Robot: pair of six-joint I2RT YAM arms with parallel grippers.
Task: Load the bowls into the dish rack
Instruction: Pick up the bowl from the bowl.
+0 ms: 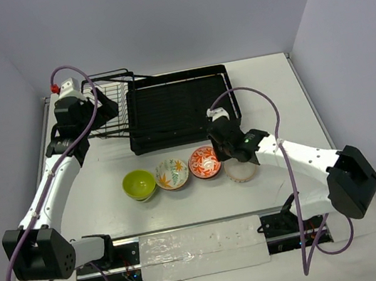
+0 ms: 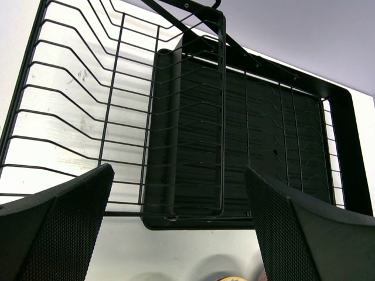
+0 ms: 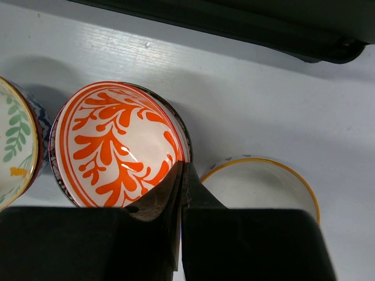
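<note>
Before the dish rack, on the bench: lime green bowl, leaf-patterned bowl, red-orange bowl, cream bowl, bare strip between. Right tool nipped narrow on red-orange bowl's rim. Left tool spread wide over the rack's wire basket.

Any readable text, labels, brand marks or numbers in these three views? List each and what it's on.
No readable text in any view.
red-orange bowl: orange leaf pattern only, no letters.
leaf-pattern bowl: painted leaves only.
lime green bowl, cream bowl: no markings.
dish rack: plain black, no brand visible.
left arm, right arm: no label can be made out.
</note>
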